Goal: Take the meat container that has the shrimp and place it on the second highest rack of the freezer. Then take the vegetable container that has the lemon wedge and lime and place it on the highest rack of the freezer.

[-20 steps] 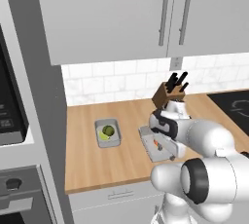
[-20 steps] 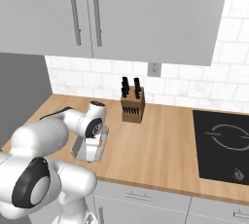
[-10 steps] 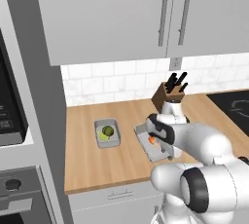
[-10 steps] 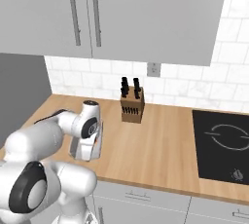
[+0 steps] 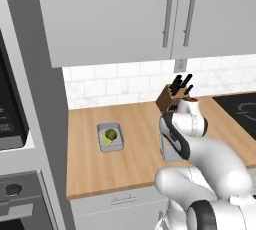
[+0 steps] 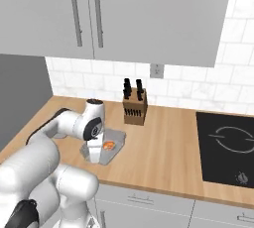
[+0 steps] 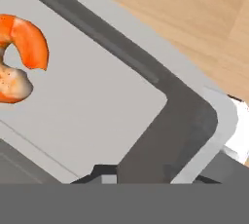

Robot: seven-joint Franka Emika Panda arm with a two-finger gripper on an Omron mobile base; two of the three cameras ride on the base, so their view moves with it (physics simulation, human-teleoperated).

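Early stage, nothing delivered yet. Meat container w/ shrimp just left-front of knife block. Gripper down at container's near rim; jaws spread or pinching wall: cannot tell. Vegetable container w/ lime untouched, further left of block. Both freezer trips left.

The arm covers most of the meat container in the left base view. Close up, the shrimp is cut off at the left edge (claw fingertips barely visible).
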